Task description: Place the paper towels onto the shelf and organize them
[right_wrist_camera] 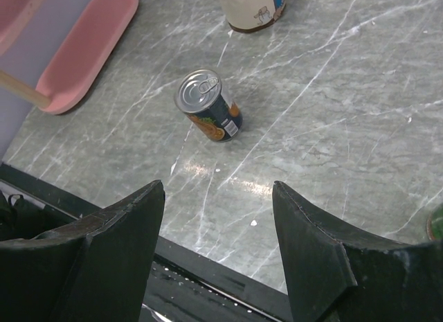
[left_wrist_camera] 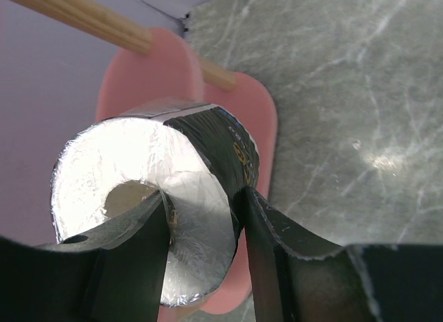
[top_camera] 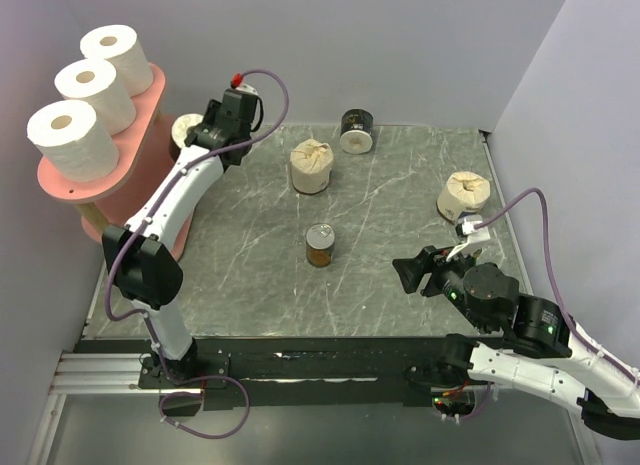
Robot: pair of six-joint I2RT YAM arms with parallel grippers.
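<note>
The pink shelf [top_camera: 155, 88] stands at the far left with three white paper towels [top_camera: 86, 83] in a row on its top board. My left gripper [top_camera: 198, 135] is shut on a black-wrapped roll [left_wrist_camera: 208, 138]: one finger sits in the hollow core, the other presses the outer wall. That roll [top_camera: 182, 131] hangs over a lower pink board [left_wrist_camera: 149, 79]. On the table stand another black-wrapped roll [top_camera: 357, 131] and two cream-wrapped rolls [top_camera: 311, 166] [top_camera: 464, 196]. My right gripper [top_camera: 410, 270] is open over the near right of the table, with nothing between its fingers [right_wrist_camera: 131, 218].
A small brown tin can [top_camera: 320, 246] stands upright mid-table, also ahead of the right gripper [right_wrist_camera: 208, 114]. A pale wooden upright [left_wrist_camera: 83, 17] crosses above the held roll. A green object [right_wrist_camera: 437, 225] shows at the right wrist view's edge. Walls close in at back and right.
</note>
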